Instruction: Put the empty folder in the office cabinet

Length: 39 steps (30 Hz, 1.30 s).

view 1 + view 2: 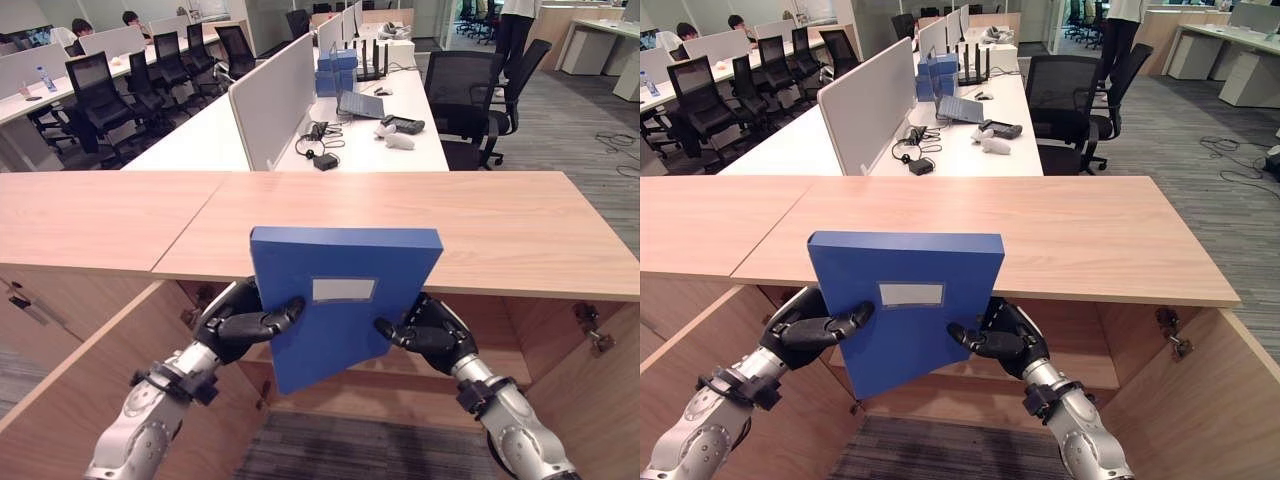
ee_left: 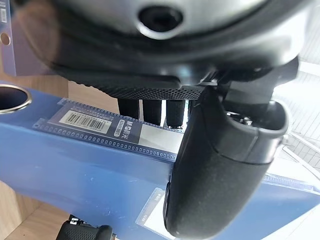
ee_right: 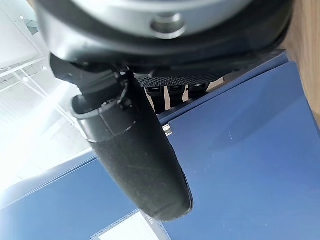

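Observation:
A blue box folder (image 1: 335,300) with a grey label hangs upright and slightly tilted in front of the open wooden office cabinet (image 1: 470,355), its top edge above the cabinet top. My left hand (image 1: 240,322) grips its left edge, thumb across the front and fingers behind. My right hand (image 1: 432,335) is still open around the right edge. In the left wrist view the thumb (image 2: 220,175) presses the blue folder (image 2: 75,165); in the right wrist view the thumb (image 3: 140,165) lies on the folder's face (image 3: 250,165).
The cabinet's wooden top (image 1: 480,230) spans the view, with a shelf (image 1: 500,365) inside and open doors at both sides (image 1: 80,370). Behind stand white desks, a divider (image 1: 275,100), black chairs (image 1: 460,95) and people far off.

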### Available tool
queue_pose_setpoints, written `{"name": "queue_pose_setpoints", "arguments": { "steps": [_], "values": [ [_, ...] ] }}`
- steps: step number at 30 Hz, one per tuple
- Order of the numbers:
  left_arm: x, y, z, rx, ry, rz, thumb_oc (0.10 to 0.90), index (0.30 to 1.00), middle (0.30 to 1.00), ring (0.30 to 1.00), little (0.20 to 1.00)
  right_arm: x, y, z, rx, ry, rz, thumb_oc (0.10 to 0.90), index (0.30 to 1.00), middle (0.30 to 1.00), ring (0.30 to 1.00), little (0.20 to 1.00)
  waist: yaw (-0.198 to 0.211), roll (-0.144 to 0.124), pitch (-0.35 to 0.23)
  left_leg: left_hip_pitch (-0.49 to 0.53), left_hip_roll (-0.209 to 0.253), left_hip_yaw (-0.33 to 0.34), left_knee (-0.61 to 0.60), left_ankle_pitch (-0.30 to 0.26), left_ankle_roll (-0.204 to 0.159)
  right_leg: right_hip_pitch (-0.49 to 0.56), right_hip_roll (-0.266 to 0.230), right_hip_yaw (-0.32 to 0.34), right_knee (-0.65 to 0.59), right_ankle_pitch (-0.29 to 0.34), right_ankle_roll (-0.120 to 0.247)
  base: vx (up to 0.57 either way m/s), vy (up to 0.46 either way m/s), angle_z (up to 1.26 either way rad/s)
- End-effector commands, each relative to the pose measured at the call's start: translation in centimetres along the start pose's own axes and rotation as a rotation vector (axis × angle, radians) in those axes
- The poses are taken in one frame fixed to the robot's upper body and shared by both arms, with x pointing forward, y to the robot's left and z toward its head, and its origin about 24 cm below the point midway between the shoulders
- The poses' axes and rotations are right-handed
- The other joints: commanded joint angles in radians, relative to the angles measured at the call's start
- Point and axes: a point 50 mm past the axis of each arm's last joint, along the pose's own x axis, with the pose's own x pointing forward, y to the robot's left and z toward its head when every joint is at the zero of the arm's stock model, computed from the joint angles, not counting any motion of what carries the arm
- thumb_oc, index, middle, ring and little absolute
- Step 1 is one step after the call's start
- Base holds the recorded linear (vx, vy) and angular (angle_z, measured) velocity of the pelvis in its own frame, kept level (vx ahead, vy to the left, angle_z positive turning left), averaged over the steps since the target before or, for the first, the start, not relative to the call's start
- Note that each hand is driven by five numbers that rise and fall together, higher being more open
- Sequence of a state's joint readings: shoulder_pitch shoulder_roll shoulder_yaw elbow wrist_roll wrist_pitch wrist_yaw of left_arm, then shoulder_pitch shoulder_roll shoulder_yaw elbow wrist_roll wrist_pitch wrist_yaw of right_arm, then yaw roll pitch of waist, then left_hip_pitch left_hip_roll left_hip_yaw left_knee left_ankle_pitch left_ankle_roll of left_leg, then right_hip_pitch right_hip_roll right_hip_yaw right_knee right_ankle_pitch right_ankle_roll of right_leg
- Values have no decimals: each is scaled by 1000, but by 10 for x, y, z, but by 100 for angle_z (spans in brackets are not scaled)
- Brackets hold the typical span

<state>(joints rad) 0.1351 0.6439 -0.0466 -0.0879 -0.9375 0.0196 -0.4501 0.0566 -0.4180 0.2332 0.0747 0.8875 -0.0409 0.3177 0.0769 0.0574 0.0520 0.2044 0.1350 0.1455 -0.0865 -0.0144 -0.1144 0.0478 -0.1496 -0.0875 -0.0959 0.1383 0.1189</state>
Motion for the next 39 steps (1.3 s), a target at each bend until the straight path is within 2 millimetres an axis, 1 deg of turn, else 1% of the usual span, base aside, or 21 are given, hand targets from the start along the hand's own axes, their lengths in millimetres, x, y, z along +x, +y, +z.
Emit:
{"name": "queue_pose_setpoints", "arguments": {
  "steps": [1,2,6,7,14,15,18,20,24,25,29,30,31,39],
  "values": [
    [35,-40,52,68,-184,-335,400,300,300,300,300,40,69,65,2,-331,387,800,900,900,900,900,-21,-38,-21,-12,-32,-40,-1,-27,26,125,-24,39,26,-171,53,0,0,0],
    [38,-47,50,65,-160,-383,400,300,300,300,300,40,73,62,3,-307,411,800,900,900,900,900,-22,-39,-21,-12,-33,-41,-1,-27,26,125,-24,40,27,-171,53,0,0,0],
    [40,-54,50,82,-128,-433,400,300,300,300,300,41,78,55,27,-279,440,800,900,900,900,900,-24,-39,-20,-12,-33,-41,-1,-26,26,125,-23,41,28,-171,53,0,0,0],
    [41,-60,50,87,-120,-475,400,300,300,300,300,41,82,46,44,-238,468,800,900,900,900,900,-24,-41,-19,-13,-32,-40,-1,-26,26,124,-22,42,30,-172,53,0,0,0],
    [48,-67,53,64,-173,-487,400,300,300,300,300,43,87,33,95,-192,480,800,900,900,900,900,-23,-42,-15,-13,-32,-34,-1,-25,26,116,-21,42,31,-167,52,0,0,0],
    [50,-71,53,47,-191,-498,400,300,300,300,300,44,92,28,121,-176,498,800,900,900,900,900,-21,-44,-14,-13,-32,-28,-1,-25,27,115,-20,40,31,-166,51,0,0,0],
    [54,-75,52,36,-200,-510,400,300,300,300,300,46,96,24,125,-158,514,800,900,900,900,900,-20,-45,-13,-13,-31,-25,-1,-25,26,114,-19,38,31,-166,50,-7,1,-1],
    [58,-82,51,22,-209,-541,400,300,300,300,300,47,100,17,142,-122,534,800,900,900,900,900,-21,-46,-12,-13,-31,-25,-1,-25,27,115,-18,36,30,-166,48,0,0,0],
    [63,-88,51,3,-222,-564,400,300,300,300,300,48,106,16,148,-110,562,800,900,900,900,900,-23,-48,-11,-14,-31,-25,-1,-25,26,116,-17,36,29,-167,47,-6,1,-3],
    [64,-91,50,-11,-231,-570,400,300,300,300,300,49,111,16,154,-110,587,800,900,900,900,900,-23,-49,-11,-14,-31,-25,-1,-25,26,116,-16,37,30,-167,47,0,0,0],
    [66,-92,48,-38,-243,-566,400,300,300,300,300,49,118,19,170,-124,619,800,900,900,900,900,-25,-50,-9,-14,-30,-25,-1,-25,26,115,-16,36,31,-168,47,0,0,0],
    [66,-93,46,-64,-254,-555,400,300,300,300,300,50,122,23,189,-148,632,573,559,559,559,559,-26,-49,-9,-14,-30,-26,-1,-25,27,114,-18,38,31,-167,46,0,0,0],
    [66,-92,45,-73,-261,-548,400,300,300,300,300,50,122,25,200,-161,630,400,300,300,300,300,-26,-48,-9,-14,-30,-25,-1,-25,27,112,-17,38,31,-167,45,0,0,0],
    [65,-90,42,-137,-306,-497,400,300,300,300,300,50,127,32,262,-223,634,400,300,300,300,300,-24,-49,-9,-18,-32,-21,-1,-25,28,110,-15,36,32,-167,43,0,0,0]
  ]
}}
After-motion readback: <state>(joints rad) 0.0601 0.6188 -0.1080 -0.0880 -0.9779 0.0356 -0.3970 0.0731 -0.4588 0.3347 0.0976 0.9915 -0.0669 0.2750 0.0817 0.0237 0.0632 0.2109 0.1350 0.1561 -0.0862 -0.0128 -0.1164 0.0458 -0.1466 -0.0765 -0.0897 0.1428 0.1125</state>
